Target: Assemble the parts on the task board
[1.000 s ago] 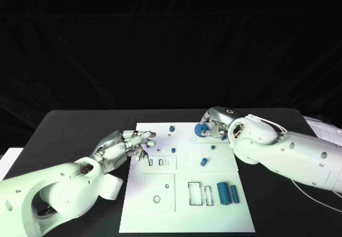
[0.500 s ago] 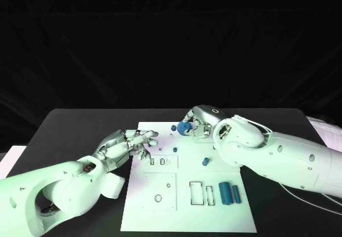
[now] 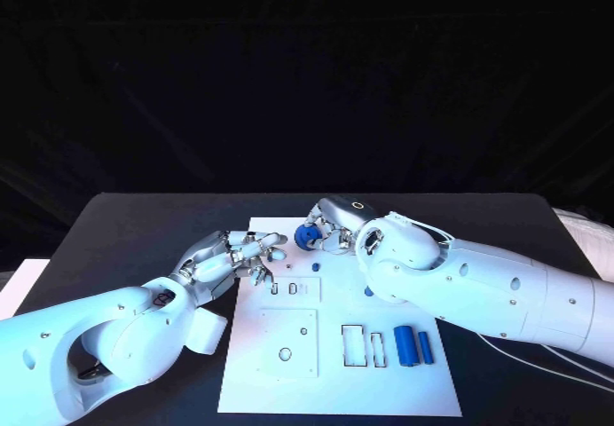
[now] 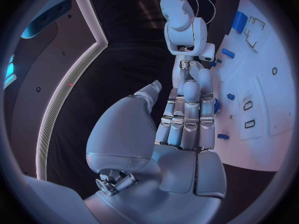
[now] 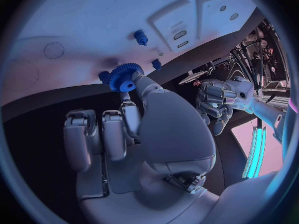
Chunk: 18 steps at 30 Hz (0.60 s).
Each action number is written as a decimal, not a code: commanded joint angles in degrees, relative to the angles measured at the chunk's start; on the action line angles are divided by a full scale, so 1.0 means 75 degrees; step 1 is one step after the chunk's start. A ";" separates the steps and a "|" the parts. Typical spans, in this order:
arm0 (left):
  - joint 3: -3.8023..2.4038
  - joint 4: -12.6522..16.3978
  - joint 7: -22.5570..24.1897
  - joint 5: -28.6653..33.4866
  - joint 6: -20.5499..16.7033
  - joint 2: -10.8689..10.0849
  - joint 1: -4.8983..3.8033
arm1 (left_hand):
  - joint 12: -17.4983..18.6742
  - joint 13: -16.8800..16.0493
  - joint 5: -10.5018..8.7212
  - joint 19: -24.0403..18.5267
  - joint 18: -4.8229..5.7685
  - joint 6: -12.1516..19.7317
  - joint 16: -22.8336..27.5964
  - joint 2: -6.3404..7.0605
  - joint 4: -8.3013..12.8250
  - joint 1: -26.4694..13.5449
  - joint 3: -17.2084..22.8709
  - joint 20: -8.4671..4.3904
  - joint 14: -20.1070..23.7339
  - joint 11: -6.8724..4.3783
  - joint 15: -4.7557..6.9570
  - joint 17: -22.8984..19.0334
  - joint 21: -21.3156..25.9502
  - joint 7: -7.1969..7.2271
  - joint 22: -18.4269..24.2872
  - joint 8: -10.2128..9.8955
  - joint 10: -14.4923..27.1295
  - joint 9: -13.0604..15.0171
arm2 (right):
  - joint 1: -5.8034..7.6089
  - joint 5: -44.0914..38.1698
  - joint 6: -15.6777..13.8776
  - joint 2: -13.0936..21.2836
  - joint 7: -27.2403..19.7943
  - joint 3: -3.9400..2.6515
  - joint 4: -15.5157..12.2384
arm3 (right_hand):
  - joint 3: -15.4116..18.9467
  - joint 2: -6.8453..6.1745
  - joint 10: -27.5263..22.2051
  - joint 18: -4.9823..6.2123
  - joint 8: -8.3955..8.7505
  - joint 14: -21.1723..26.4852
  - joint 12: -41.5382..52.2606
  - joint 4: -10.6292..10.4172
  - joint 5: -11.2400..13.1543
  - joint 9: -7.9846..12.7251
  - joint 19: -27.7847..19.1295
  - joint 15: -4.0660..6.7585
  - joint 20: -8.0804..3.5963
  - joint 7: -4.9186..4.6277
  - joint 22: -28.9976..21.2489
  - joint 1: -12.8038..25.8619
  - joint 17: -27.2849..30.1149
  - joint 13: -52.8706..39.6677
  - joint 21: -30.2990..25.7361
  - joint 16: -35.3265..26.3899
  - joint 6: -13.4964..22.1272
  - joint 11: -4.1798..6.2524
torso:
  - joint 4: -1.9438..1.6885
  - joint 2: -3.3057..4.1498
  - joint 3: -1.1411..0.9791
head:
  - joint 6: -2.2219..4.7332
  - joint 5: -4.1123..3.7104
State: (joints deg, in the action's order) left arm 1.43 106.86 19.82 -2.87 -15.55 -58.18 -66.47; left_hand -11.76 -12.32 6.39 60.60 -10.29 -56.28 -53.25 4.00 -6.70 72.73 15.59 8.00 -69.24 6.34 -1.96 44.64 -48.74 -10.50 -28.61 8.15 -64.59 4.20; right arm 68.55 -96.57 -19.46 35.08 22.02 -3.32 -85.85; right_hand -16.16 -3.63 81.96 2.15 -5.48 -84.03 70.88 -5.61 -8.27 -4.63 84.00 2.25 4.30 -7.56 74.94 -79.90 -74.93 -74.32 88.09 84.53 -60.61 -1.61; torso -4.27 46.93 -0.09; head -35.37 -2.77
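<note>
While gripping a toothed blue gear, the right robot hand hangs over the task board's far edge. Curled together, holding nothing, the left robot hand hovers over its left edge.

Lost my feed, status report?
Right hand pinching blue gear over task board. Left hand curled, empty, at board's edge. Nothing blocking.

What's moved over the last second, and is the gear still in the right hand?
The right hand has carried the blue gear leftward across the far edge of the task board, toward the left hand, and still grips it. The left hand stayed at the board's left edge, holding nothing that can be seen. The two blue bars near the board's right edge have not moved.
</note>
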 commanded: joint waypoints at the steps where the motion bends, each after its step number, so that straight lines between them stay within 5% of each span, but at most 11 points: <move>1: -0.0006 0.0005 0.0033 -0.0028 0.0167 0.0014 -0.0008 | 0.0025 -0.0012 -0.0018 -0.0053 -0.0022 0.0047 0.0048 -0.0023 0.0062 0.0040 0.0003 0.0004 0.0067 0.0005 -0.0010 -0.0007 0.0016 -0.0018 -0.0007 -0.0041 0.0070 -0.0009 | 0.0002 -0.0135 0.0216 -0.0060 0.0003 0.0012 0.0087 | -0.0051 -0.0017 -0.0038 -0.0145 -0.0011 -0.0544 -0.0044 -0.0006 -0.0024 -0.0054 0.0393 -0.0003 -0.0022 0.0100 0.1426 0.0080 -0.0789 0.0045 0.0018 -0.0035 -0.0193 -0.0019 | 0.0012 -0.0005 -0.0005 | -0.0018 -0.0001; 18: -0.0006 -0.0019 0.0037 -0.0028 0.0165 0.0039 -0.0008 | 0.0025 -0.0012 -0.0018 -0.0053 -0.0022 0.0047 0.0048 -0.0023 0.0062 0.0040 0.0003 0.0004 0.0067 0.0005 -0.0010 -0.0007 0.0016 -0.0018 -0.0007 -0.0041 0.0070 -0.0009 | -0.0008 -0.0213 0.0323 -0.0223 0.0101 0.0086 0.0301 | -0.0066 -0.0195 -0.0115 -0.0130 0.0177 -0.0529 -0.0215 -0.0038 0.0008 -0.0007 0.0346 -0.0054 0.0019 0.0017 0.1363 0.0336 -0.0721 0.0134 -0.0011 -0.0087 -0.0012 -0.0086 | 0.0010 -0.0010 0.0000 | -0.0064 -0.0030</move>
State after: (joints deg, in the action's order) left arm 1.42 106.65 19.81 -2.88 -15.44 -57.97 -66.48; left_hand -11.76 -12.31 6.39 60.60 -10.28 -56.28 -53.25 4.00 -6.70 72.73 15.59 8.00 -69.24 6.34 -1.96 44.65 -48.74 -10.50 -28.60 8.15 -64.59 4.20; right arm 68.57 -96.98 -17.66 33.40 22.17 -2.79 -83.87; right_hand -16.47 -5.08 81.43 2.15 -4.41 -84.03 69.50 -5.61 -8.26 -4.70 84.00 2.25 4.31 -7.45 74.93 -77.82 -74.92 -73.13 88.08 84.22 -60.74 -2.15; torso -4.19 46.85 -0.13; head -35.83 -2.97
